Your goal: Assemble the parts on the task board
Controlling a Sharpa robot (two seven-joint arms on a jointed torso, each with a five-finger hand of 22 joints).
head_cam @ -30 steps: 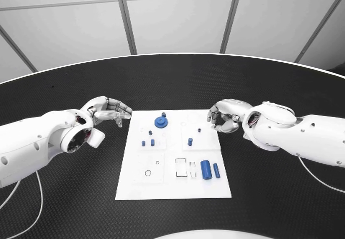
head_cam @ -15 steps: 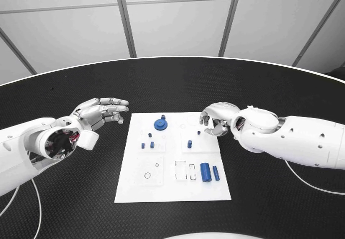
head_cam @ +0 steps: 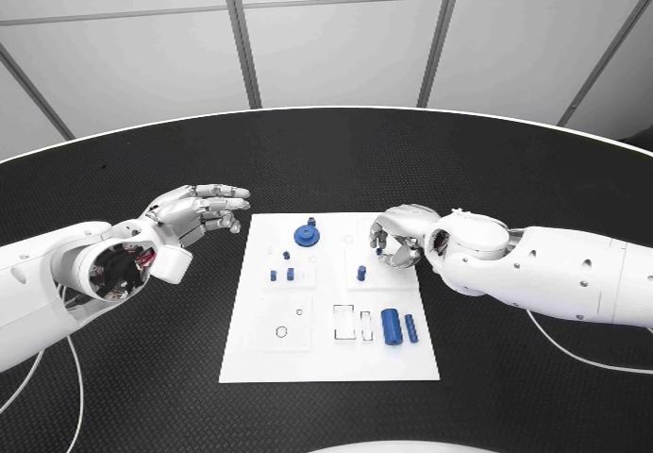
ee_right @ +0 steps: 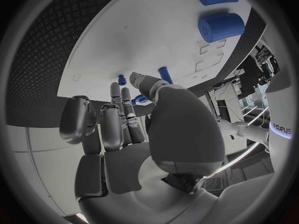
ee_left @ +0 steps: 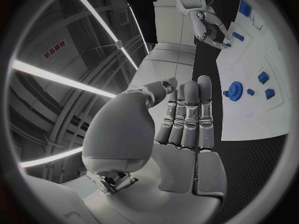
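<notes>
- Left hand [head_cam: 194, 213]: hovers over the black table [head_cam: 123, 377] at about 9 o'clock from the task board [head_cam: 329, 359], just off its far left corner. Fingers [ee_left: 190, 112] lie straight and side by side, thumb apart, holding nothing.
- Task board: white plate in the middle of the table, long axis running 12 to 6 o'clock.
- Blue gear [head_cam: 307, 234]: stands on the board near its far edge, toward 12 o'clock, with a small blue knob just beyond it.
- Two small blue pegs [head_cam: 280, 275]: stand side by side at 7 o'clock of the gear, left of board centre.
- Single blue peg [head_cam: 360, 273]: stands upright right of centre, just at 7 o'clock of the right hand.
- Blue cylinder [head_cam: 391, 326] and thinner blue pin [head_cam: 411, 327]: lie side by side at about 5 o'clock on the board, beside two outlined slots.
- Right hand [head_cam: 396, 236]: over the board's far right part, at about 2 o'clock from its centre. Fingers [ee_right: 115, 122] curl inward, narrow; a small blue peg shows between fingertips and thumb.
</notes>
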